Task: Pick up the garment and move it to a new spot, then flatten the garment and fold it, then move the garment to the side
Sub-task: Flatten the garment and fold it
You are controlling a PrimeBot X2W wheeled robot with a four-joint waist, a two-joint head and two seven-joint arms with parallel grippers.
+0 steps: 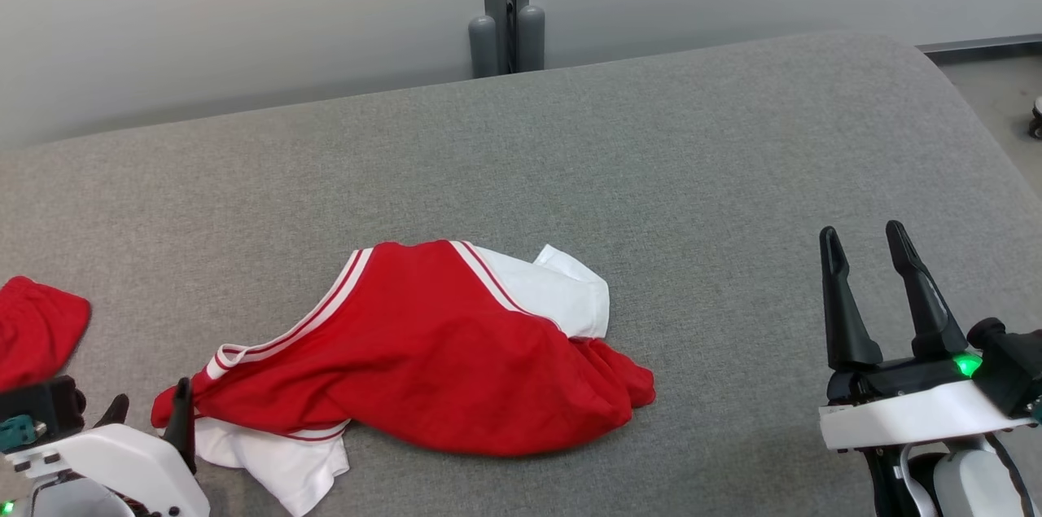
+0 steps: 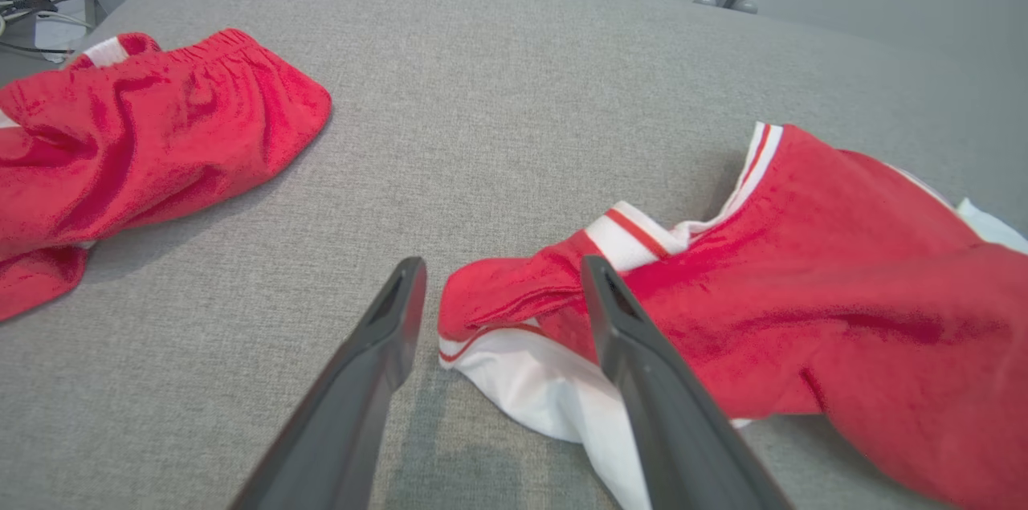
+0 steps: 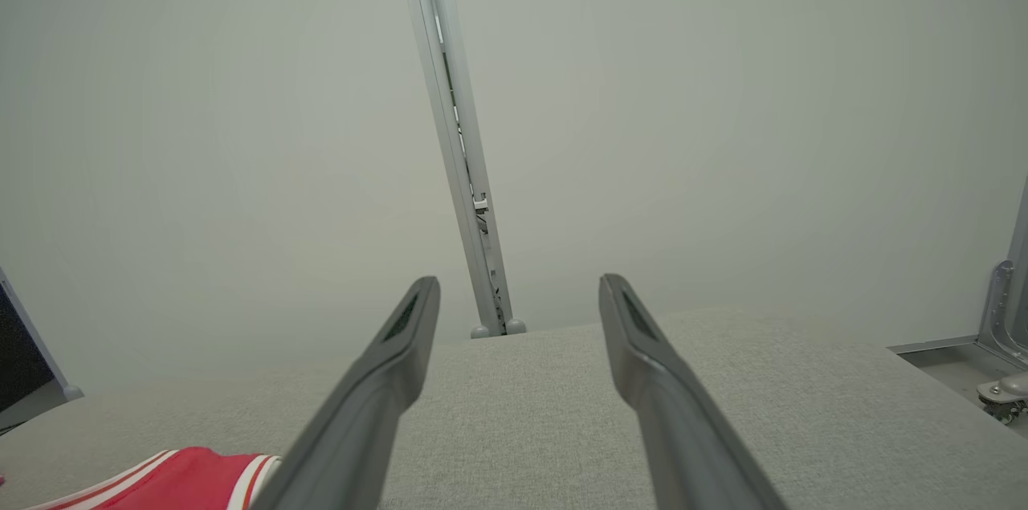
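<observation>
The crumpled red-and-white garment (image 1: 440, 346) lay lengthwise left to right, its left end below the spread left gripper (image 2: 504, 269) fingers; the right gripper (image 1: 863, 236), well apart, also gaped.

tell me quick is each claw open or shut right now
Left claw: open, above the edge of the garment, not gripping it.
Right claw: open, empty, away from the garment.
</observation>
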